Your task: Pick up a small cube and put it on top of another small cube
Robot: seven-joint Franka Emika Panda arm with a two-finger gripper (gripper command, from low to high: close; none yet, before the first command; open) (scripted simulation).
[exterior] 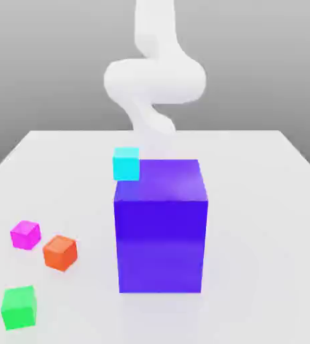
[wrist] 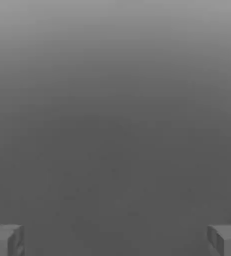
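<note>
On table: small cube beside orange cube; hand spread wide, holding nothing.

White table against plain grey backdrop

Smooth white rounded arm; grey, seemingly blocky fingertips.

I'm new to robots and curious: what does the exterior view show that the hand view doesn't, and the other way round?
Exterior view: the white table, a big purple block, a cyan cube by its upper corner, and magenta, orange and green cubes. Hand view: two grey fingertips set wide apart, the gripper open. Shared: a plain grey backdrop.
</note>
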